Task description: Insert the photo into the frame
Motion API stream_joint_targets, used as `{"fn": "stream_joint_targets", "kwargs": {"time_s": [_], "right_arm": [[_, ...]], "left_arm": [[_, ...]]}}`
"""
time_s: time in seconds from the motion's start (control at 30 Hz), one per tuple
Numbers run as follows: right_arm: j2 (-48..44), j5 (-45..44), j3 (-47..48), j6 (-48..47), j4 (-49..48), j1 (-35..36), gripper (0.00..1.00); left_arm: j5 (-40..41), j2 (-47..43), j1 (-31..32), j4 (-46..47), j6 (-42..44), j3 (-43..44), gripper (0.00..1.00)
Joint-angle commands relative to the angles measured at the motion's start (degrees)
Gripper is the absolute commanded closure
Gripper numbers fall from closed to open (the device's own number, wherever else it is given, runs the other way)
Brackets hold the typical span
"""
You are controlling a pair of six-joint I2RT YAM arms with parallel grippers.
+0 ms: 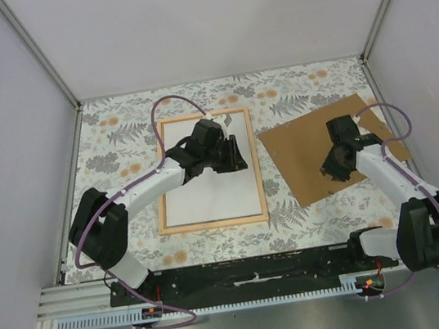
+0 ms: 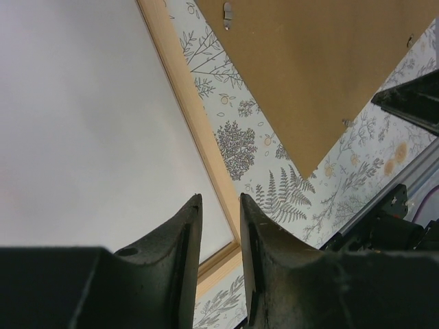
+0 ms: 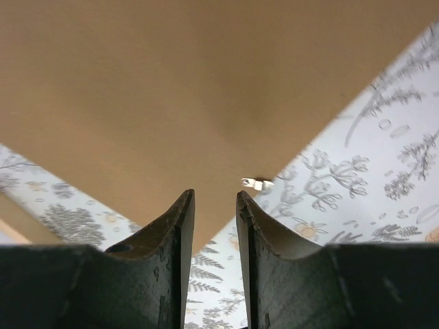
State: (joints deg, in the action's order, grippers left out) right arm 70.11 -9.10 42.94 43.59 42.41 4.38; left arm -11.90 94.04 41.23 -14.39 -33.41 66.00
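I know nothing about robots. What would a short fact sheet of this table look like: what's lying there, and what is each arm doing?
Surface: floral table cover
Frame: light wood frame, flat, left of centre
Photo: photo lies inside the frame, white back up
Board: brown backing board, flat, right of the frame, not touching it
Left arm: left gripper above the frame's right part, jaws slightly apart, holding nothing
Right arm: right gripper above the board's near corner, jaws slightly apart, nothing visibly held

Bright, even, diffuse light; faint soft shadows; wrist views slightly soft, overhead view sharp.
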Motion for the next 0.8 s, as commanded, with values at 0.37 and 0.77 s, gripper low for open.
{"fn": "stream_joint_targets", "kwargs": {"time_s": [0.37,0.77], "right_arm": [[33.59,-5.13,35.71,-2.63,1.35,16.35,0.65],[44.33,-4.78,45.13,-3.16,2.94,18.56,0.65]], "left_arm": [[6.28,-8.07,-3.61,-4.59,2.73,0.19,0.65],[4.69,-11.77,-8.18,-6.26,4.14,-1.75,0.65]]}}
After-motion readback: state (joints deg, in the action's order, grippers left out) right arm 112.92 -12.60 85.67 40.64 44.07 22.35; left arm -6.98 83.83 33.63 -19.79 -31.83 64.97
